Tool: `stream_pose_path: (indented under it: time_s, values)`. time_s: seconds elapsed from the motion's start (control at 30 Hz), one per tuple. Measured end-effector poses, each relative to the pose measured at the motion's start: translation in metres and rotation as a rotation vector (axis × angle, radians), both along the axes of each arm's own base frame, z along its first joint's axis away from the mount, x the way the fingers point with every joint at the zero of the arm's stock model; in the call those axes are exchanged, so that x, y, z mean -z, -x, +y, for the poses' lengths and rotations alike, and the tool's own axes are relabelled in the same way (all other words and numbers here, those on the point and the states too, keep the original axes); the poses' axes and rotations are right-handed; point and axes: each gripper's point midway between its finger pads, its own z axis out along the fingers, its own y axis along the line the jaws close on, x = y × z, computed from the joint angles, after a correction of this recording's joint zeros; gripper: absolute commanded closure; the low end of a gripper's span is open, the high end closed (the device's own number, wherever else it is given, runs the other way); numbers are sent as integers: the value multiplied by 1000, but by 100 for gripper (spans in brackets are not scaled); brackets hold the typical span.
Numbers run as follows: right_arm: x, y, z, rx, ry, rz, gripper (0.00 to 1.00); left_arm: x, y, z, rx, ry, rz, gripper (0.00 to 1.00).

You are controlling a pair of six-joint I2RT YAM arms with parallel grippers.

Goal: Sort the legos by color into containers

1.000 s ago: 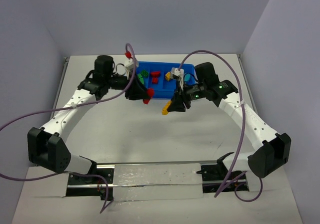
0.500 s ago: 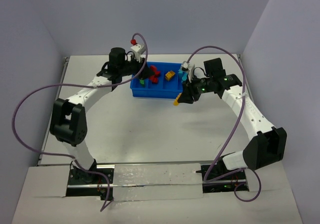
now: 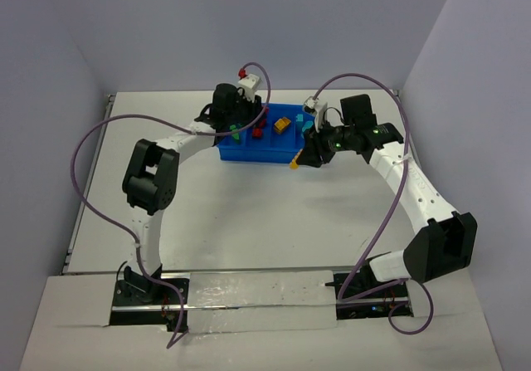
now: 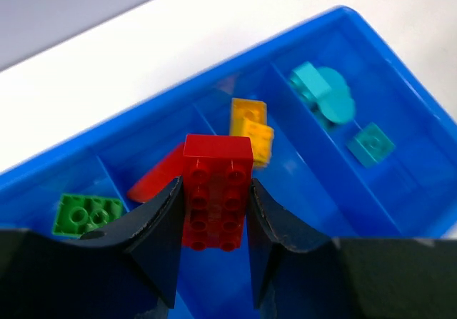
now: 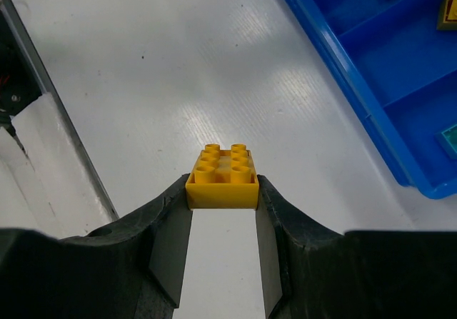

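My left gripper is closed on a red brick and holds it above the blue tray, over the second compartment from the left, where a second red piece lies. A green brick sits in the compartment to its left, and yellow pieces and teal pieces in those to its right. My right gripper clamps a yellow brick over the bare table, just outside the tray's near right edge. Open surface lies on the near side.

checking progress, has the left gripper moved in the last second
Yes. The left gripper went from the blue tray's near left corner to above its compartments.
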Motion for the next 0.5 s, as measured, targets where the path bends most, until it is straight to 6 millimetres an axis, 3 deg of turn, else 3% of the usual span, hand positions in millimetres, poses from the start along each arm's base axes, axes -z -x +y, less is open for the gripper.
stream_pose_path:
  time_s: [0.17,0.33,0.5]
  values:
    - [-2,-3,0,8,-3,-10,100,10,-25,-1,-55,-17,-14,86]
    - [-2,-7,-1,24,-1,-20,100,18,-32,4,-93,-41,-6,70]
    - [-3,-13,-2,47,-1,-33,100,19,-32,6,-100,-57,0,46]
